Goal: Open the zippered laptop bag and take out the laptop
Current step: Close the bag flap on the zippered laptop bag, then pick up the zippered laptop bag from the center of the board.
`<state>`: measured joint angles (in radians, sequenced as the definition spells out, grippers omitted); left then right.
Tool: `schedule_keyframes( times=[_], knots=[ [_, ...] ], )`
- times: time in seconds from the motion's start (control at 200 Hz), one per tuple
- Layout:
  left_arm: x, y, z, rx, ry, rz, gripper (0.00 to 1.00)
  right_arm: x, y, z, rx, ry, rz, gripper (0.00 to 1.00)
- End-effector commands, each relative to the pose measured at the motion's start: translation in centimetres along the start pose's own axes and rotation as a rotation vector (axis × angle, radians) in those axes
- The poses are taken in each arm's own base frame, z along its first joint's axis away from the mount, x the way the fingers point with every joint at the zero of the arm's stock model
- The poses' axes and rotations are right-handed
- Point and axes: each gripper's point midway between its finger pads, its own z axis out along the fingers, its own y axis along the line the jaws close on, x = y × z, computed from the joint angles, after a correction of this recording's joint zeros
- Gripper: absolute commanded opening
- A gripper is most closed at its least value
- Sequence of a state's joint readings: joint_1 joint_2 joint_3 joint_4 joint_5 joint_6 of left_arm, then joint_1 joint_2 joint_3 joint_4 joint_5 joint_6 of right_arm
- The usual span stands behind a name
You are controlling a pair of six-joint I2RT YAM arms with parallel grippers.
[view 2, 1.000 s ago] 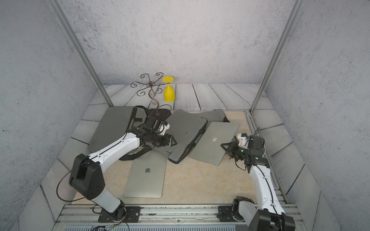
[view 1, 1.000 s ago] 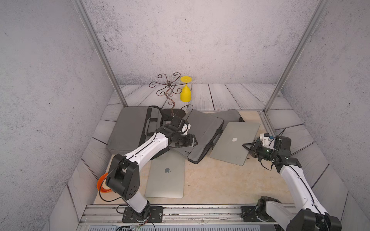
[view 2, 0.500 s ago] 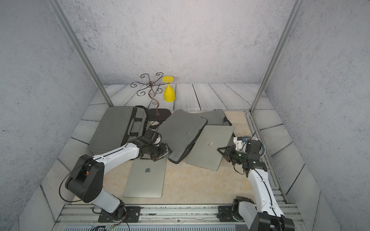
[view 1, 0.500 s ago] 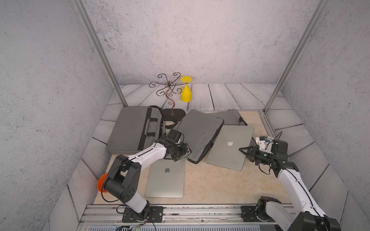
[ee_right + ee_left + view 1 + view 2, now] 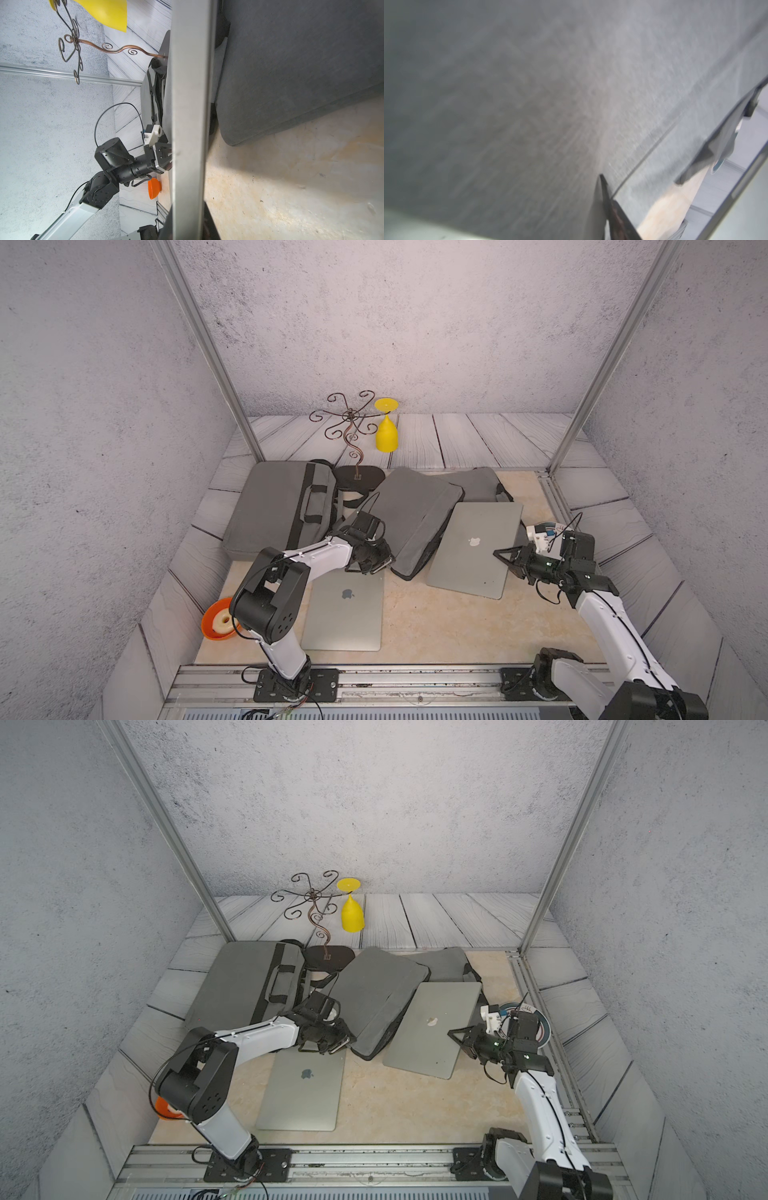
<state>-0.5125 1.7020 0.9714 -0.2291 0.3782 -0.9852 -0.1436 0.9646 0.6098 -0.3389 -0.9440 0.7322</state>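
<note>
Grey speckled walls, plank floor w/ beige mat point(image 5: 436, 622) at centre. Handled bag point(image 5: 274, 510) lies left of centre, middle bag point(image 5: 415, 514) beside it, third bag point(image 5: 478, 485) behind. Silver laptop point(image 5: 473, 556) is out, right of centre, just beside middle bag. Second laptop point(image 5: 345, 610) lies lower centre. Right gripper point(image 5: 505, 560) is clamped on silver laptop's right edge. Left gripper point(image 5: 372, 562) is at middle bag's lower-left corner; can't tell its grip, wrist view shows only blurred fabric. Wire stand point(image 5: 351, 427) and yellow glass point(image 5: 386, 435) at back, orange bowl point(image 5: 218, 624) lower left.
</note>
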Motion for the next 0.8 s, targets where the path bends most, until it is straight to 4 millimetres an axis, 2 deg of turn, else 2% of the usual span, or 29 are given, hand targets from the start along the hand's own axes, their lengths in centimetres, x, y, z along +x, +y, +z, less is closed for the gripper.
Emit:
schedule_keyframes(
  times=[0.0, 0.115, 0.25, 0.34, 0.405, 0.49, 0.686, 0.796],
  knots=[
    [-1.7, -2.8, -2.0, 0.058, -0.063, 0.056, 0.16, 0.5, 4.2, -0.8, -0.144, 0.028, -0.161, 0.00],
    [-3.0, -4.7, -4.7, 0.057, -0.134, 0.144, 0.00, 1.0, 4.6, -0.8, -0.158, 0.036, -0.169, 0.00],
    [-4.2, -6.4, -8.3, 0.039, -0.235, 0.254, 0.00, 1.0, 5.1, -0.9, -0.181, 0.034, -0.176, 0.00],
    [-4.7, -6.5, -10.5, 0.011, -0.301, 0.300, 0.00, 0.9, 5.3, -0.8, -0.188, 0.038, -0.179, 0.00],
    [-4.7, -5.8, -11.4, -0.012, -0.335, 0.300, 0.00, 0.7, 5.4, -0.7, -0.192, 0.039, -0.180, 0.00],
    [-4.5, -4.2, -11.6, -0.028, -0.362, 0.244, 0.00, 0.4, 5.5, -0.6, -0.193, 0.041, -0.187, 0.00],
    [-2.3, -1.2, -11.8, -0.040, -0.303, 0.114, 0.00, 0.2, 6.0, -0.5, -0.187, 0.059, -0.203, 0.00],
    [-2.0, 0.8, -13.2, -0.081, -0.333, 0.070, 0.00, 0.0, 6.2, -0.4, -0.189, 0.065, -0.208, 0.00]
  ],
)
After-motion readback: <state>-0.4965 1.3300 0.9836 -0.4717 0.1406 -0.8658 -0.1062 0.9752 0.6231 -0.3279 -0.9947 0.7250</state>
